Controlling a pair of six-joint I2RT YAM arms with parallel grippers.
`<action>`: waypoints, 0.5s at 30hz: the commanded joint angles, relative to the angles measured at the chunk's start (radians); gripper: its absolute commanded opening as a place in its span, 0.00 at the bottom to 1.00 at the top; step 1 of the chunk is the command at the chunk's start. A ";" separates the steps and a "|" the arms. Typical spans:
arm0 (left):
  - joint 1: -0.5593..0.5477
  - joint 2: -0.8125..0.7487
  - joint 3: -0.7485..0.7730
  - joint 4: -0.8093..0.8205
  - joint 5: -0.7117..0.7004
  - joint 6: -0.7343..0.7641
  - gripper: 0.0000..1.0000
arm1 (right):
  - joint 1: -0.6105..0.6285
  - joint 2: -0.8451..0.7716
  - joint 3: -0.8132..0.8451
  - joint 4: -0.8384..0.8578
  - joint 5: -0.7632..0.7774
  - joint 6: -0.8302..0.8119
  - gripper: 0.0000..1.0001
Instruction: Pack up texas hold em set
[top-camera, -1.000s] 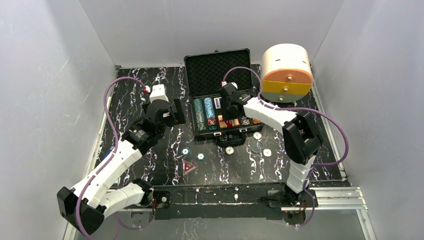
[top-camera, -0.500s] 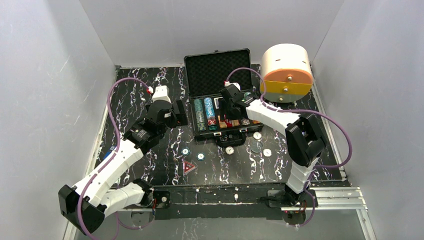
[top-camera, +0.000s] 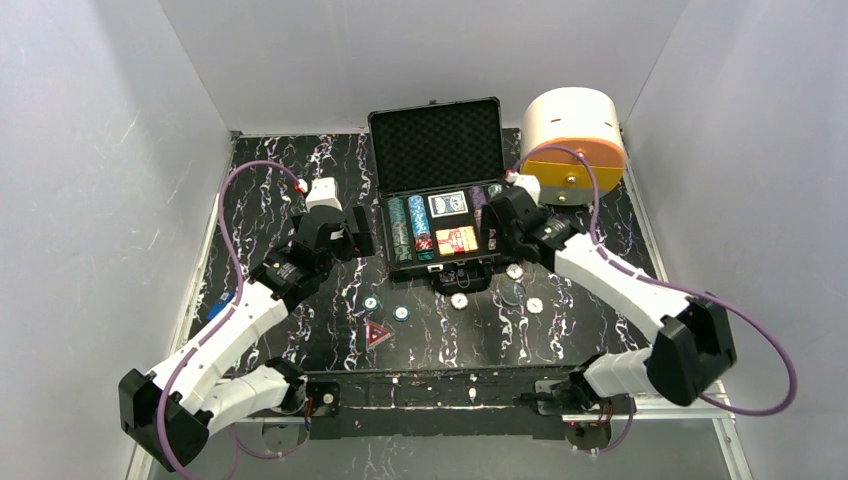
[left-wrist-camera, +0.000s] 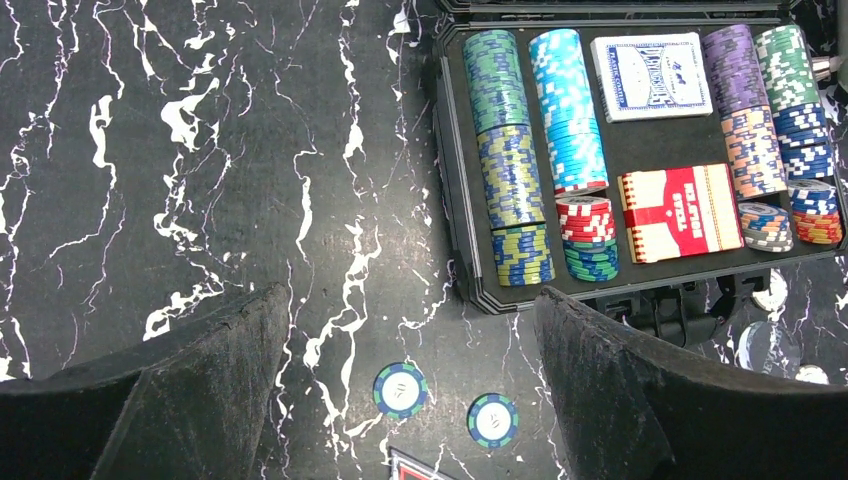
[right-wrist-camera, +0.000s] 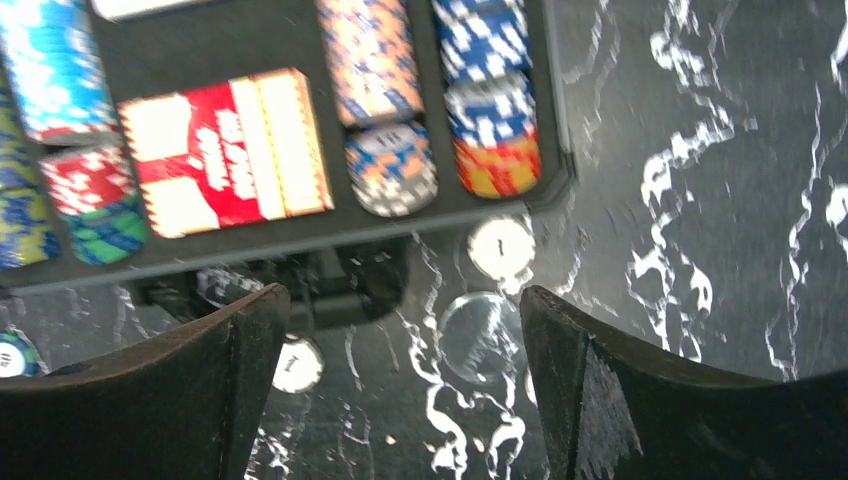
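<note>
the packing looks partly done; judging by how things lie, what is left is to gather the loose pieces from the black marbled table (top-camera: 270, 170) into the case and shut the lid. at the left, the left gripper (left-wrist-camera: 410, 300) hovers just left of the case, its fingers spread wide with nothing between them. nearer than it, and framed between those fingers in its wrist view, lie two loose round poker chips with green-blue rims (left-wrist-camera: 400, 389). the flat red triangle marker (top-camera: 378, 334) lies nearer again. the open black foam-lined briefcase (top-camera: 435, 150) sits at the far middle, with its rows of multicoloured poker chips (left-wrist-camera: 510, 170), blue card deck (left-wrist-camera: 651, 76) and red card deck (left-wrist-camera: 680, 212) seated in the foam. further right, small white round buttons (right-wrist-camera: 500, 247) and a clear round disc (right-wrist-camera: 478, 330) lie on the table just near of the case's front edge. the right gripper (right-wrist-camera: 400, 300) hangs over the case's near right corner, fingers apart and empty, a button and the disc showing between them. the next move likely calls for a low descent onto one thin flat piece, pinched at its rim.
</note>
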 joint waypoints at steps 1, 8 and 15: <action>0.005 -0.017 -0.010 0.008 -0.014 -0.007 0.91 | -0.013 -0.113 -0.172 -0.062 0.021 0.126 0.93; 0.004 0.004 -0.029 0.040 0.057 -0.023 0.91 | -0.026 -0.107 -0.280 0.008 -0.084 0.152 0.99; 0.004 0.018 -0.029 0.044 0.066 -0.021 0.91 | -0.062 0.021 -0.273 0.042 -0.063 0.154 0.86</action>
